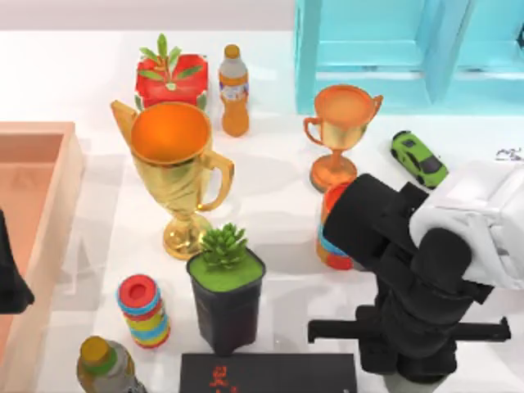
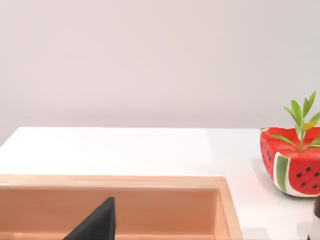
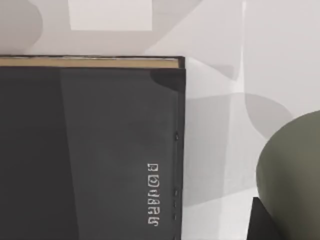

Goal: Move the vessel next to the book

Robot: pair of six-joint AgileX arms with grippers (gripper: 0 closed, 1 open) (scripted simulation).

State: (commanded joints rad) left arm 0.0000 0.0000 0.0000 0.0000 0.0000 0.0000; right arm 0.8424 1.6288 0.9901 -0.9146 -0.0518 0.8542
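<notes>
The black book with red characters lies at the table's front edge, just in front of the black plant pot. My right gripper hangs low immediately right of the book. In the right wrist view a rounded grey vessel looms close beside the book, a strip of white table between them; a dark piece of the gripper overlaps its base. My left arm is parked at the far left over the wooden tray.
A striped can stands partly under my right arm. Behind it are a copper trophy and a green car. A tall gold trophy, another striped can and a yellow-capped bottle crowd the left.
</notes>
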